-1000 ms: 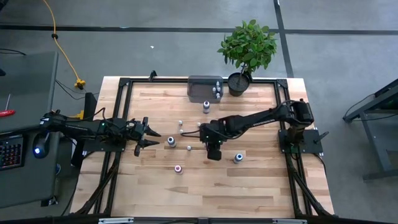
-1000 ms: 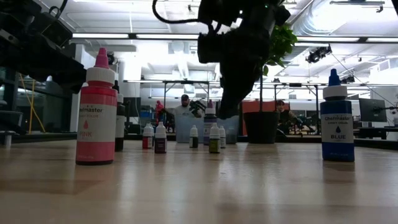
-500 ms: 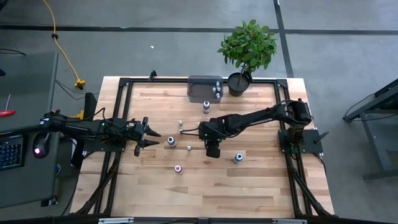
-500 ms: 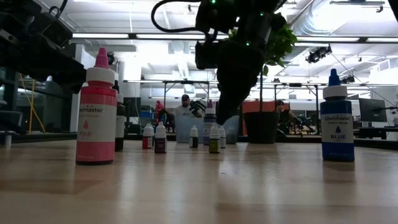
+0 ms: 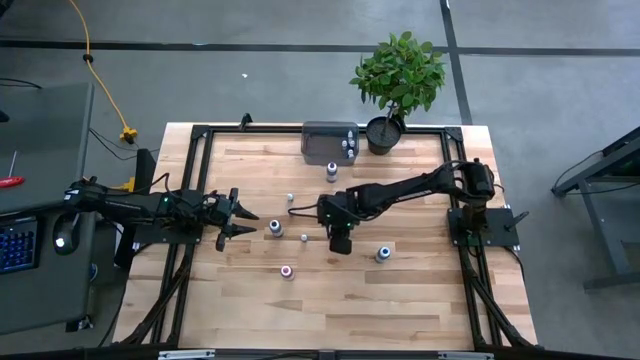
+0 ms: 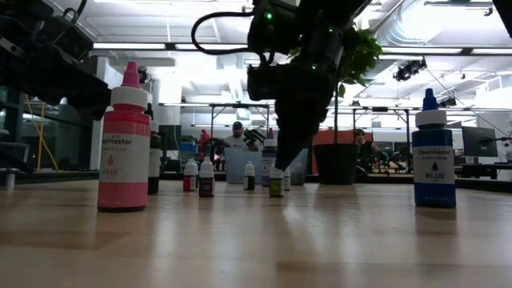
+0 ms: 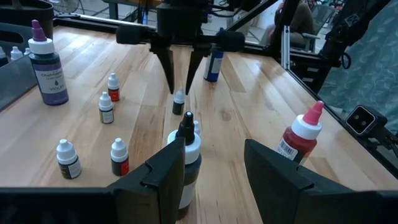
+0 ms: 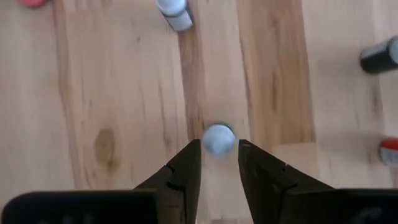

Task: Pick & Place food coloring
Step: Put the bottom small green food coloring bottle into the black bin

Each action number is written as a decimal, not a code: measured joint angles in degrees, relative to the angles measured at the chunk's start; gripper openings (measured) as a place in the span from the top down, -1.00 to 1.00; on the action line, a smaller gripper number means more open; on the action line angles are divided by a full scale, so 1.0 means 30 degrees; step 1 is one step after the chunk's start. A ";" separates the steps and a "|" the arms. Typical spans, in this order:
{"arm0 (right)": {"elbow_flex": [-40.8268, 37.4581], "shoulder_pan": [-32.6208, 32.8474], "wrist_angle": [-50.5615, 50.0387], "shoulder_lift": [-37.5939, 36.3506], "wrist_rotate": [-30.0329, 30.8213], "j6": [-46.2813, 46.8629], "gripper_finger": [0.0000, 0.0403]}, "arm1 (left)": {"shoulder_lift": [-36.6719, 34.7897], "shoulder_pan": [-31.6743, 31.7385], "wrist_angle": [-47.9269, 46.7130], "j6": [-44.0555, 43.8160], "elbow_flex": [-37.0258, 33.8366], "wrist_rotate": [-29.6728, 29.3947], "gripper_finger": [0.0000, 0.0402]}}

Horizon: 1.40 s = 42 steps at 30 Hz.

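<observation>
Your right gripper (image 7: pixel 180 84) hangs over the middle of the wooden table (image 5: pixel 400 300), pointing straight down; its two fingers (image 8: pixel 186 165) stand parted, one on each side of a small white-capped bottle (image 8: pixel 218 138), and whether the pads touch the cap you cannot tell from these views; that bottle stands upright on the bare wood, on the left arm's side of the right arm's wrist in the high view; your left gripper (image 5: pixel 240 221) waits near the table's left edge, jaws apart and empty, with a black-tipped bottle (image 7: pixel 186 163) standing between its fingers in its own wrist view; the food coloring lies scattered across the table: a tall pink bottle (image 6: pixel 125 144) close to the low camera; a tall blue bottle (image 6: pixel 433 152) on the other side of that view; a violet bottle (image 7: pixel 47 65) beside the grey tray (image 5: pixel 322 140) at the far edge, with a few bottles inside the tray; several tiny bottles (image 7: pixel 107 107) standing loosely in a cluster between the two arms; a potted plant (image 5: pixel 397 78) stands at the far edge of the table.
</observation>
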 joint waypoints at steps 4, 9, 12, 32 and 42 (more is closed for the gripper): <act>0.0007 -0.0048 0.0176 -0.0007 0.0079 -0.0023 0.40 | 0.0003 0.0004 0.0000 -0.0001 0.0000 0.0000 0.19; 0.0007 -0.0087 0.0143 -0.0007 0.0098 -0.0051 0.30 | 0.0007 0.0004 0.0000 -0.0001 0.0000 0.0000 0.19; 0.0007 -0.0087 0.0156 -0.0001 0.0114 -0.0058 0.28 | 0.0006 0.0002 0.0000 0.0003 0.0000 0.0000 0.19; 0.0007 -0.0087 0.0510 0.0452 0.0281 -0.0044 0.36 | 0.0007 0.0004 0.0000 -0.0001 0.0000 0.0000 0.19; 0.0012 -0.0087 0.0499 0.0452 0.0291 0.0002 0.67 | 0.0002 0.0000 0.0000 0.0007 0.0000 0.0000 0.19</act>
